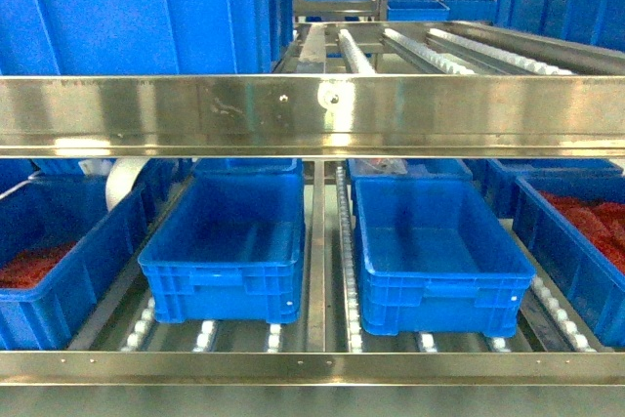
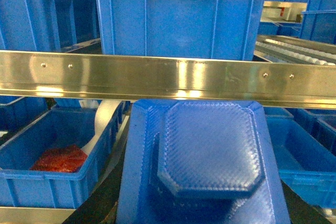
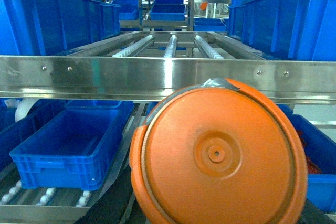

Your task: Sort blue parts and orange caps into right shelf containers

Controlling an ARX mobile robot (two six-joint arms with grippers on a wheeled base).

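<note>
A blue part (image 2: 207,150), blocky with an eight-sided raised face, fills the lower middle of the left wrist view. It sits right at my left gripper, whose fingers are hidden behind it. An orange cap (image 3: 218,156), round with a small centre hole, fills the lower right wrist view the same way, covering my right gripper's fingers. Both hang in front of the steel shelf beam (image 1: 312,114). Under the beam two empty containers stand side by side on rollers, one left of centre (image 1: 220,285) and one right of centre (image 1: 439,295). Neither gripper shows in the head view.
Bins holding red pieces flank the empty ones, at far left (image 1: 59,280) and far right (image 1: 571,261). A white roll (image 1: 125,181) lies behind the left bin. More blue bins (image 1: 146,7) stand on the upper roller level. A low steel front rail (image 1: 312,368) edges the lower level.
</note>
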